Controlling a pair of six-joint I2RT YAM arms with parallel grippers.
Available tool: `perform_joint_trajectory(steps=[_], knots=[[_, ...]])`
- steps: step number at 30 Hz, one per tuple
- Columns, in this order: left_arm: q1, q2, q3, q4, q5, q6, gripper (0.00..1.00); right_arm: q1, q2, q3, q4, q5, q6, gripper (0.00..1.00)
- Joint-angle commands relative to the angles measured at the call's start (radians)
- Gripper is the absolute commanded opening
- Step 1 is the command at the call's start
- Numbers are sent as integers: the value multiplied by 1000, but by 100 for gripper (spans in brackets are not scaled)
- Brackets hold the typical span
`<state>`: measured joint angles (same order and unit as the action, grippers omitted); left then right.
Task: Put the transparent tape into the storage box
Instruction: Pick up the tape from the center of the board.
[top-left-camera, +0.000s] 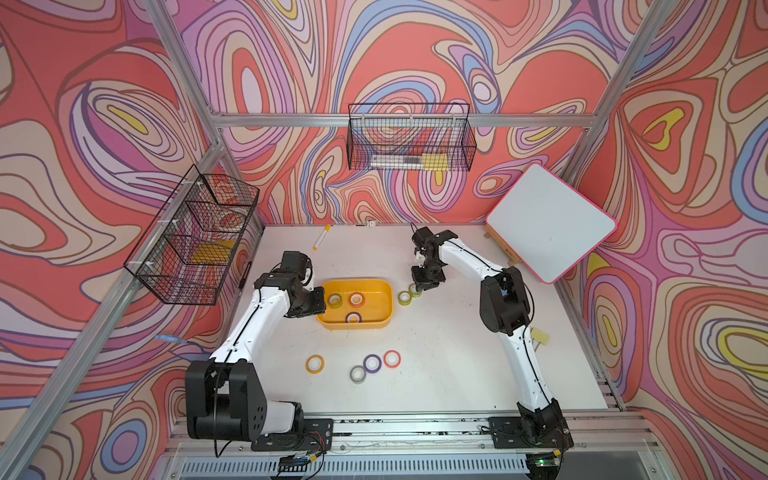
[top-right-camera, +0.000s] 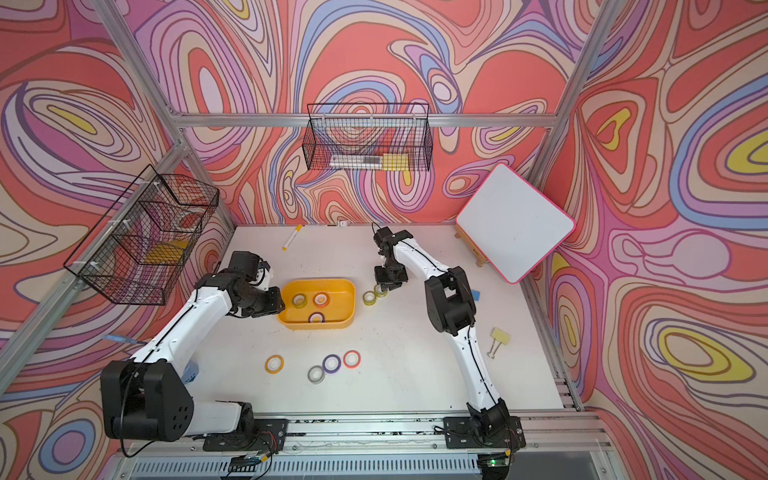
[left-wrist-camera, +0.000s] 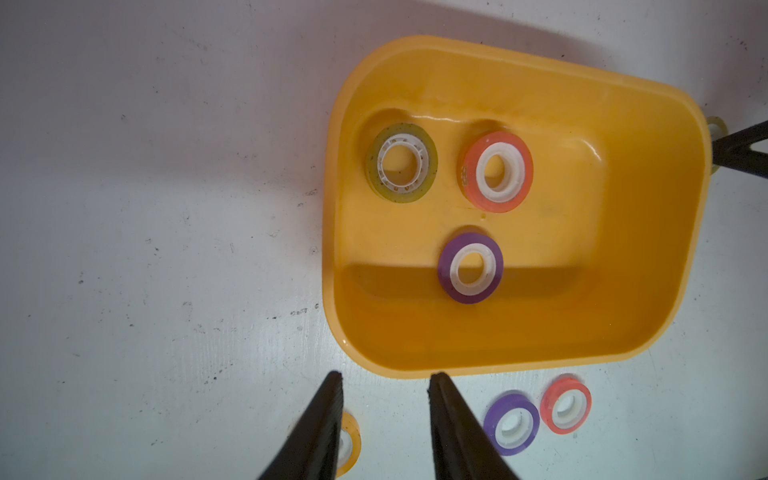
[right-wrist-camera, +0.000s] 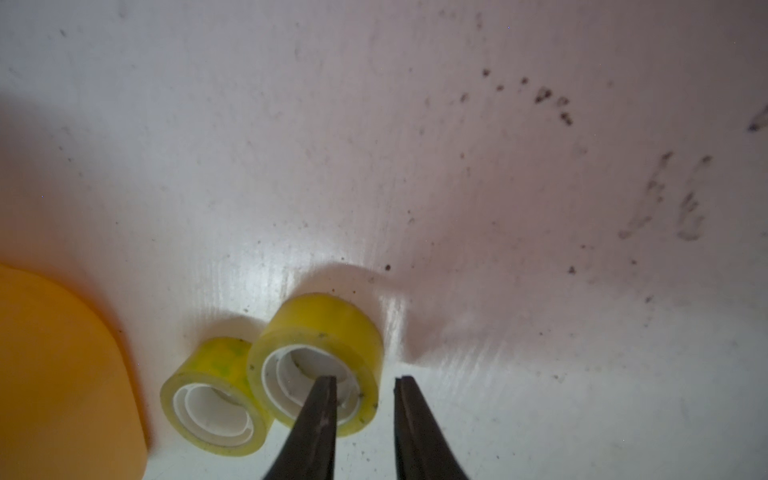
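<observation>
Two transparent tape rolls with a yellowish tint lie side by side on the white table, just right of the storage box (top-left-camera: 378, 299) (right-wrist-camera: 50, 353). My right gripper (top-left-camera: 419, 286) (right-wrist-camera: 365, 378) stands over the farther roll (top-left-camera: 414, 291) (right-wrist-camera: 324, 320), one finger inside its white core and the other outside with a gap, jaws open. The nearer roll (top-left-camera: 404, 297) (right-wrist-camera: 216, 357) touches it. In the yellow-orange box (left-wrist-camera: 582, 249) lie a transparent roll (left-wrist-camera: 401, 168), an orange roll (left-wrist-camera: 497, 171) and a purple roll (left-wrist-camera: 470, 268). My left gripper (top-left-camera: 319, 301) (left-wrist-camera: 386, 376) hovers open and empty at the box's left end.
Several coloured rolls lie on the front of the table: yellow-orange (top-left-camera: 315, 364), grey (top-left-camera: 358, 374), purple (top-left-camera: 372, 363), red (top-left-camera: 392, 358). A marker (top-left-camera: 322, 237) lies at the back. A whiteboard (top-left-camera: 550, 222) leans at the back right. Wire baskets (top-left-camera: 409, 137) (top-left-camera: 195, 237) hang on the walls. A binder clip (top-right-camera: 498, 340) lies right.
</observation>
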<state>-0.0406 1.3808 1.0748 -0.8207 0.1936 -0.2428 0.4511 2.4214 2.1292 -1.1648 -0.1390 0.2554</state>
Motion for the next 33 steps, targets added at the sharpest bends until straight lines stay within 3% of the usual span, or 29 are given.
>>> perform_joint_trajectory(steps=[1,12,25,33], knots=[[-2,-8,3,-30,-26,11,40,0,24,30,-9,-2,-1,21],[-2,-8,4,-34,-45,7,40,1,0,32,-25,1,14,5],[-2,-9,2,-34,-33,7,40,1,-160,5,-54,22,21,4],[-2,-12,1,-34,-30,7,40,15,-214,31,-41,-44,39,5]])
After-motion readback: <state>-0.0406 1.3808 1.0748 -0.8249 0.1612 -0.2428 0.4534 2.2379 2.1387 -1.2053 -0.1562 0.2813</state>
